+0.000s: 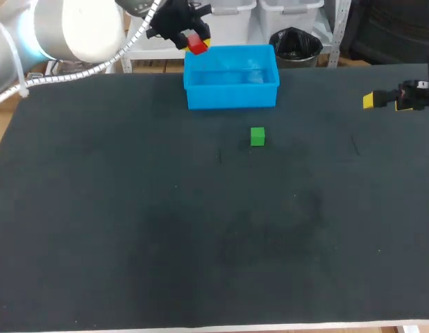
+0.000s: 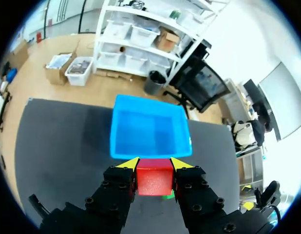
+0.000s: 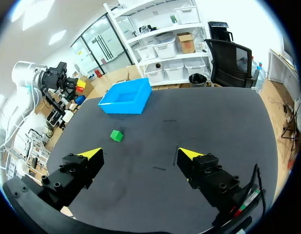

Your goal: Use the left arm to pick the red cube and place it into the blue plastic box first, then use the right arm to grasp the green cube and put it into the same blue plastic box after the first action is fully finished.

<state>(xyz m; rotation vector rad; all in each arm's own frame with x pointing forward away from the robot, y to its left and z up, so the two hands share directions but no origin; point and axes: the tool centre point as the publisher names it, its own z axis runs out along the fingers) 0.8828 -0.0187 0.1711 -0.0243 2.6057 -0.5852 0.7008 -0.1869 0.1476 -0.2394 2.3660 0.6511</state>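
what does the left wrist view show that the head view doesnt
Left wrist only: both yellow fingertips pressing the red cube from two sides. Head only: the whole green cube on the table in front of the box, and the right gripper by the table's right edge. Both: the left gripper holding the red cube near the box.

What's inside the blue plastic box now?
Nothing: the blue plastic box shows a bare floor in the left wrist view; its near wall hides a strip in the head view. The red cube is in the left gripper.
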